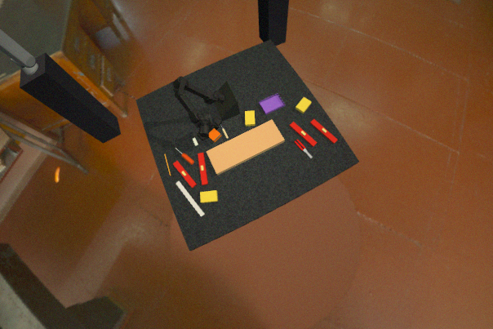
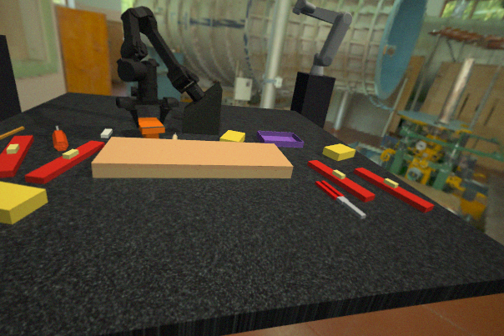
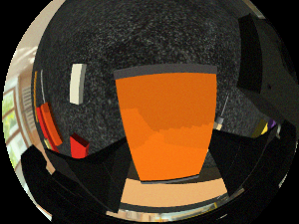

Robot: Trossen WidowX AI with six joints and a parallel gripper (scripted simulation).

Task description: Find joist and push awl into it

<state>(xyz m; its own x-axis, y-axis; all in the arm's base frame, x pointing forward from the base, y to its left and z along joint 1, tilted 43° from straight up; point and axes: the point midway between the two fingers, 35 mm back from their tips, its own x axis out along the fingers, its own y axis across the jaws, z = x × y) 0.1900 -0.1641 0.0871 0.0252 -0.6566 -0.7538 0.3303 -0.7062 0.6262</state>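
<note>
1. Top view: the arm's fingers (image 1: 209, 129) are clamped on the orange stud finder (image 1: 215, 135), just beside the tan floor panel (image 1: 245, 146) on the dark worktop (image 1: 261, 199).
2. Exterior view: the stud finder (image 2: 151, 125) sits on the worktop just behind the panel's (image 2: 192, 159) far left corner; the purple tray (image 2: 279, 138) lies further right.
3. Wrist view: the stud finder (image 3: 168, 123) fills the gap between the dark fingers.

The gripper (image 2: 146, 108) covers both sides of the orange stud finder (image 2: 151, 125) in the exterior view. In the wrist view, its lower corners (image 3: 166, 127) show between the dark fingers. A red bar (image 2: 13, 154) and yellow block (image 2: 17, 200) are cut off at the left edge.
</note>
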